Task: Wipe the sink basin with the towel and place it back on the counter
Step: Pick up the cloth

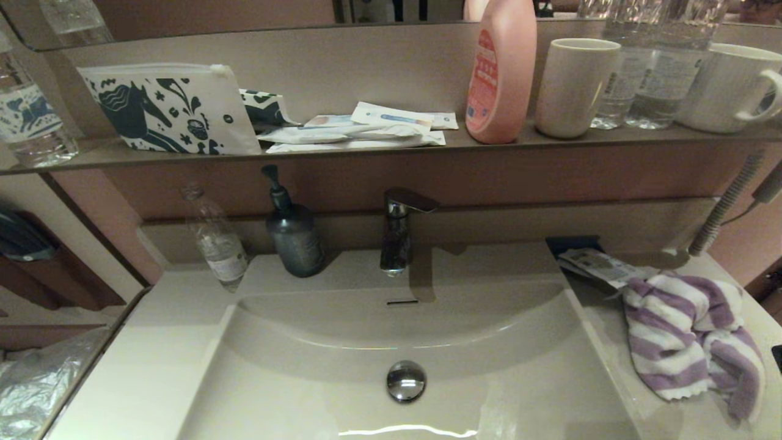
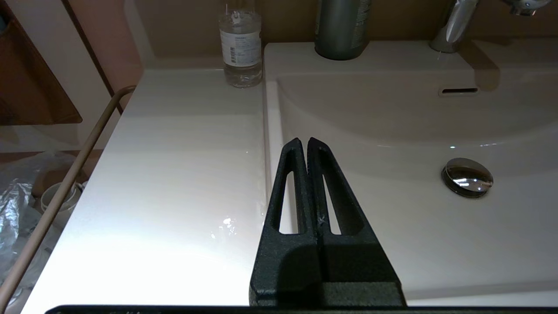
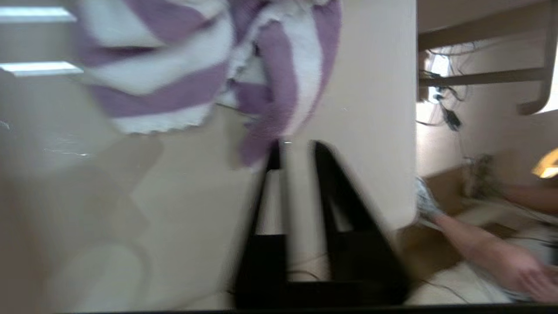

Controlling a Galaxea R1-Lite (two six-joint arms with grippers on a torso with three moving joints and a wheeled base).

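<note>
The purple and white striped towel (image 1: 690, 333) lies crumpled on the counter (image 1: 617, 342) to the right of the sink basin (image 1: 342, 342), its scalloped edge toward me. In the right wrist view the towel (image 3: 196, 65) lies just beyond my right gripper (image 3: 296, 146), which is open, empty, and close to a purple corner. My left gripper (image 2: 304, 141) is shut and empty, hovering over the basin's left rim (image 2: 271, 131). The chrome drain plug (image 1: 405, 381) sits mid-basin. Neither gripper shows in the head view.
A faucet (image 1: 397, 232), a dark soap pump (image 1: 293, 235) and a clear bottle (image 1: 217, 241) stand behind the basin. Paper packets (image 1: 595, 264) lie behind the towel. The shelf (image 1: 489, 142) above holds a horse-print pouch (image 1: 168, 110), a pink bottle (image 1: 501, 70) and mugs.
</note>
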